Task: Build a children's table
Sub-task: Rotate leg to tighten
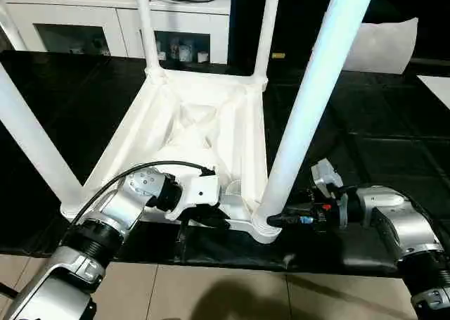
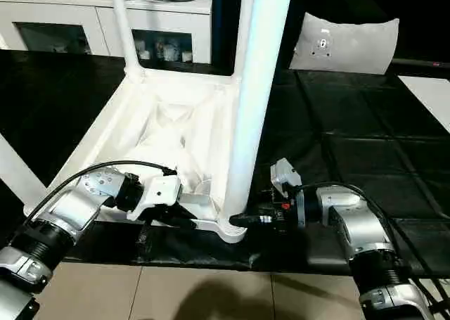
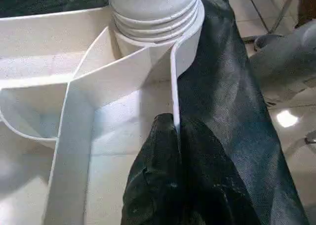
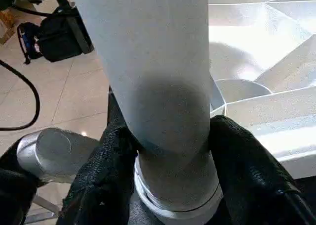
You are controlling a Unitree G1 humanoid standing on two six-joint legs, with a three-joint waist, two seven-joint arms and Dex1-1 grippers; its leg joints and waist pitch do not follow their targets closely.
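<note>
The children's table lies upside down on the black surface, its ribbed white top (image 1: 204, 116) facing up. Four white legs stand in the corner sockets: the near right leg (image 1: 309, 102), the near left leg (image 1: 31, 137) and two far legs (image 1: 146, 24). My left gripper (image 1: 211, 220) is at the front edge, shut on the top's thin rim wall (image 3: 174, 86) beside the near right socket. My right gripper (image 1: 275, 220) comes in from the right at that socket. Its black fingers (image 4: 111, 156) press both sides of the near right leg's base (image 4: 168, 116).
The black work surface (image 1: 365, 123) ends just in front of the table top, with tiled floor (image 1: 211, 292) below. White cabinets with glass doors (image 1: 70, 24) stand behind. A white cushion (image 1: 383, 46) lies at the back right, and a white panel corner (image 1: 439, 88) at the far right.
</note>
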